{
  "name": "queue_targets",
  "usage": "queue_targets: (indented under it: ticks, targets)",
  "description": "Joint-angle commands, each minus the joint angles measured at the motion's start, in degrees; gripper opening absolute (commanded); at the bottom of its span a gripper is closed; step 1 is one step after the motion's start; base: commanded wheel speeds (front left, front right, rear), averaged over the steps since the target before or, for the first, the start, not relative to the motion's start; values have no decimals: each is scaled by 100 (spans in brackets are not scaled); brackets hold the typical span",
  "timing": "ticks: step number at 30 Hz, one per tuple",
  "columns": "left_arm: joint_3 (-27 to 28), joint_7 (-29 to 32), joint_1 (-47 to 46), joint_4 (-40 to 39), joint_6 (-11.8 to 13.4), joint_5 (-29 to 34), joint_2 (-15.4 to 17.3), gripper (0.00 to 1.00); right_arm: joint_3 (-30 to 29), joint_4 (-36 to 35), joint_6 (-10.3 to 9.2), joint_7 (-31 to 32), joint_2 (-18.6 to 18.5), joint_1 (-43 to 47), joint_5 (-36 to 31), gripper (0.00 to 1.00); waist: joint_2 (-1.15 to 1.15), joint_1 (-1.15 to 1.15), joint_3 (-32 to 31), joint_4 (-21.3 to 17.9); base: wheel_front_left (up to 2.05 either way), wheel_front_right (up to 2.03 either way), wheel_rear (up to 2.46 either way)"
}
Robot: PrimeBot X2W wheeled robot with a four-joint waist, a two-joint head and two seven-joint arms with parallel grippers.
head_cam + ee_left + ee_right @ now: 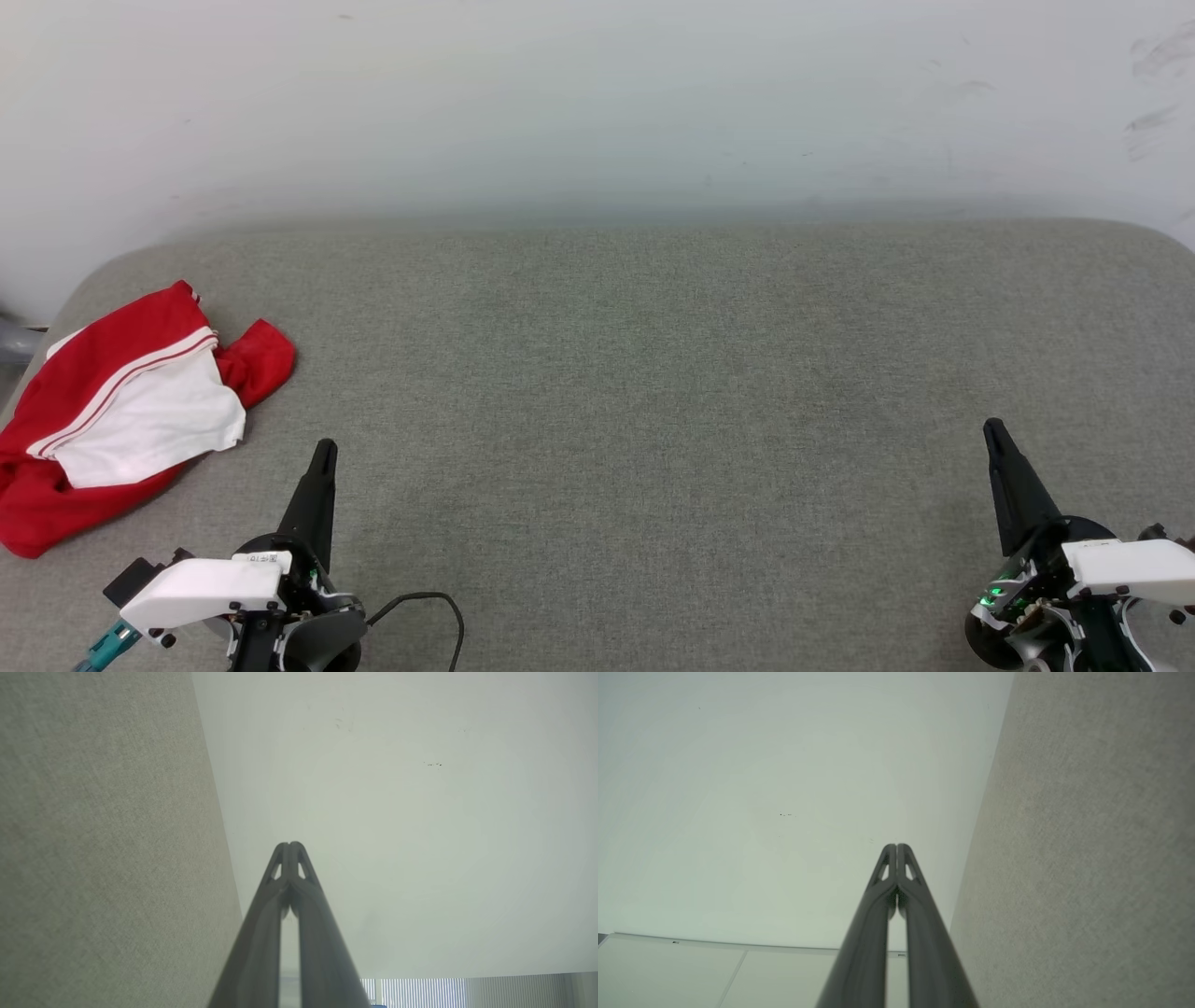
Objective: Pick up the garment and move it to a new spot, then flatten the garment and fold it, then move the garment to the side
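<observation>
Both claws are shut tight with nothing in them: the left gripper (324, 453) and the right gripper (992, 431) each show their two dark fingers pressed into a single point. They hover low over the near edge of the grey fabric surface (597, 401), one toward each near corner, and both wrist views confirm tips that meet. The garment (121, 411) lies in a crumpled heap against the left edge of the surface. It is red cloth bunched up, with a white sleeve and its red-and-white stripe trim lying on top, and whether any of it hangs over that edge cannot be told. It sits just beyond and to the left of the left gripper, not touching it, and well apart from the right one. Rumpled as it is, with no tidy fold to be seen, the job looks to be at its first step, the pick-up, with nothing yet done. The next move most likely falls to the left arm: part its fingers, swing toward the left edge, come down on a raised ridge of cloth and pinch enough layers to lift the heap clear. The broad bare middle of the surface offers the new spot, where the right gripper could help spread it flat.
</observation>
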Motion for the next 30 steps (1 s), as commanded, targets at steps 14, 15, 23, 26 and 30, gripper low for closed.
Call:
queue_targets:
  ticks: [14,15,23,26,30]
  targets:
    - [9,14,-35,1,-17,12,-5,0,-1,0,-2,1,17,-54,22,0,0,0,0,0,0,0,0]
    - [10,14,-35,1,-18,12,-5,0,-1,0,-2,1,17,-54,22,0,0,0,0,0,0,0,0]
    - [8,14,-35,0,-18,11,-5,0,-2,0,-2,1,17,-54,23,0,0,0,0,0,0,0,0]
    - [10,13,-35,0,-18,11,-5,0,0,0,-2,1,17,-54,22,0,0,0,0,0,0,0,0]
    - [10,13,-35,0,-18,11,-5,0,0,0,-2,1,17,-54,22,0,0,0,0,0,0,0,0]
